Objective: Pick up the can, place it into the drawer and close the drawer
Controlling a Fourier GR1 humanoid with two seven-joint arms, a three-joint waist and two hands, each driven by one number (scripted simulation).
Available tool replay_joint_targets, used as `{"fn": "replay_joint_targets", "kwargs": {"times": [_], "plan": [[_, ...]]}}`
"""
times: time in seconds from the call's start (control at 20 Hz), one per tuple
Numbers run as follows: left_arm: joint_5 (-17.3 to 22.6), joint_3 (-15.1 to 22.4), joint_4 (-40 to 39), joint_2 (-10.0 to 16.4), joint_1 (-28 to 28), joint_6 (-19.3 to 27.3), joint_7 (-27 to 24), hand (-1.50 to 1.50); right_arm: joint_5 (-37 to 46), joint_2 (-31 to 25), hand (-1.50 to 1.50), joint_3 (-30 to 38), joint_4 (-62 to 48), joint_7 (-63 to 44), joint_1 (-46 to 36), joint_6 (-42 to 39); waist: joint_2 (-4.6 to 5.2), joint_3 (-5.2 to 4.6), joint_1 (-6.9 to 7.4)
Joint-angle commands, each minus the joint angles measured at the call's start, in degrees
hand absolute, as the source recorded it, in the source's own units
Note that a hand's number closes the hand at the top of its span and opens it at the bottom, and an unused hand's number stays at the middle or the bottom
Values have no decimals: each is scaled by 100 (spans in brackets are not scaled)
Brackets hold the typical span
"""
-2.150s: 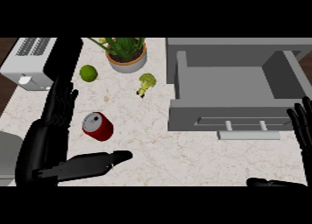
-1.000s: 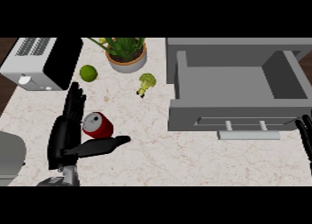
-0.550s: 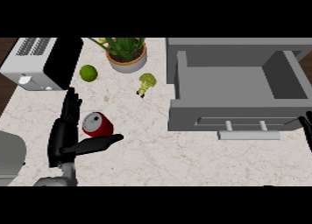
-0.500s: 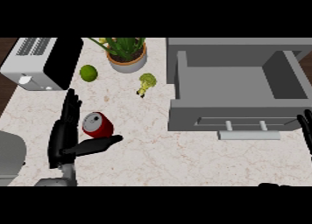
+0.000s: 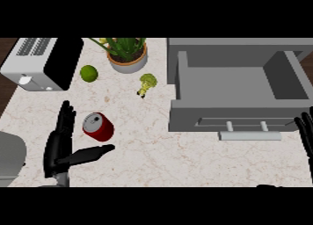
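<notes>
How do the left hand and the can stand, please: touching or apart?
Apart. The head view shows a strip of counter between the can and the open left hand's fingers, and another between can and thumb.

A pale marbled worktop (image 5: 185, 162) with faint reddish veins fills the view, evenly lit. Dark brown wood (image 5: 0, 66) shows past its left edge. A silver and black toaster (image 5: 42, 61) sits at the upper left, a potted plant (image 5: 126, 55) just beside it. A plain grey shape (image 5: 5, 156) covers the lower left corner.
</notes>
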State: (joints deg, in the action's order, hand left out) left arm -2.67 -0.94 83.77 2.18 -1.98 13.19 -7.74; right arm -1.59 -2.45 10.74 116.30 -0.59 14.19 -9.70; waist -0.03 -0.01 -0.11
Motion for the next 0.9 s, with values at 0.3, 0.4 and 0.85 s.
{"fn": "replay_joint_targets", "kwargs": {"times": [0.3, 0.4, 0.85], "plan": [[29, -147, -960, -116, 168, -28, -683, -150, 25, 168, -150, -4, 55, 137, 248, -174, 1, 1, -10], [67, -122, -384, 34, -126, -162, -360, -150, 67, 220, -150, -16, 348, -89, 153, -34, -2, 1, 0], [384, -400, -782, 138, 62, -317, -331, -150, -84, 53, -150, 128, 497, -654, -206, -15, -4, 1, 9]]}}
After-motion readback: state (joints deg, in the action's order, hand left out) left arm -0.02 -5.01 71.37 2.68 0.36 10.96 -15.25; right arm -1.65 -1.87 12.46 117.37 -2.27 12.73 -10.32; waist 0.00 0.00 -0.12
